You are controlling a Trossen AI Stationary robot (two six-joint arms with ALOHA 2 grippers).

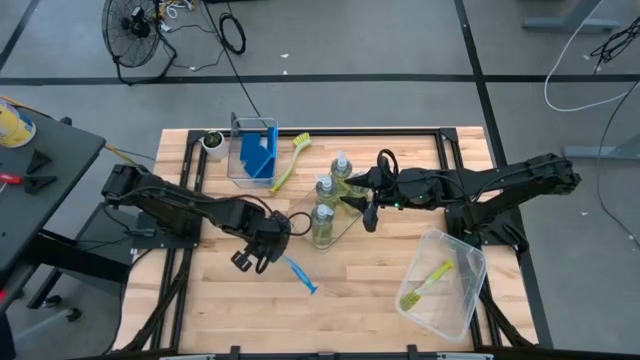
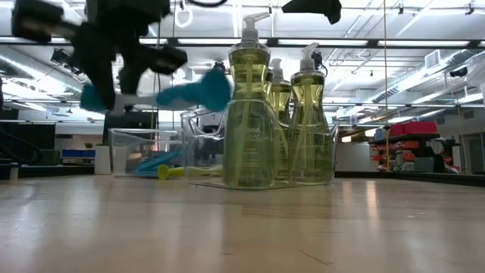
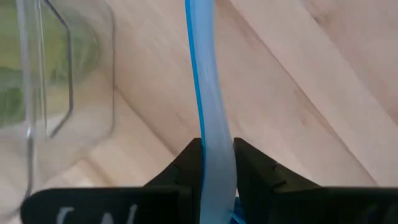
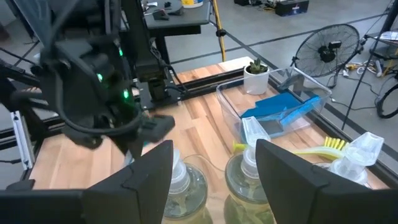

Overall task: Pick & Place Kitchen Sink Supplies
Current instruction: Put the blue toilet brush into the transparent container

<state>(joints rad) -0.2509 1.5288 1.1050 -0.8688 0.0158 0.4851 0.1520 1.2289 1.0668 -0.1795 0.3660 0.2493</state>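
The blue dish brush [image 3: 208, 124] sat clamped by its handle between the left gripper's [image 1: 257, 250] dark fingers [image 3: 186, 163], its handle end trailing over bare wood toward the table's [image 1: 370, 285] near edge. Beside it, in a clear bin at mid-table, stood a cluster of clear bottles [image 1: 322, 222] of yellow-green liquid; four seemed likely, though they overlapped. The right gripper [image 1: 372, 200] hung above them, fingers [image 4: 140, 171] well apart and holding nothing. Blue sponges [image 1: 260, 152] stood in a clear bin [image 1: 236, 168] at the far side, a yellow-green brush [image 1: 287, 160] lying just beside it. Another yellow-green brush [image 1: 427, 282] lay inside a third bin [image 1: 470, 295] toward the near right.
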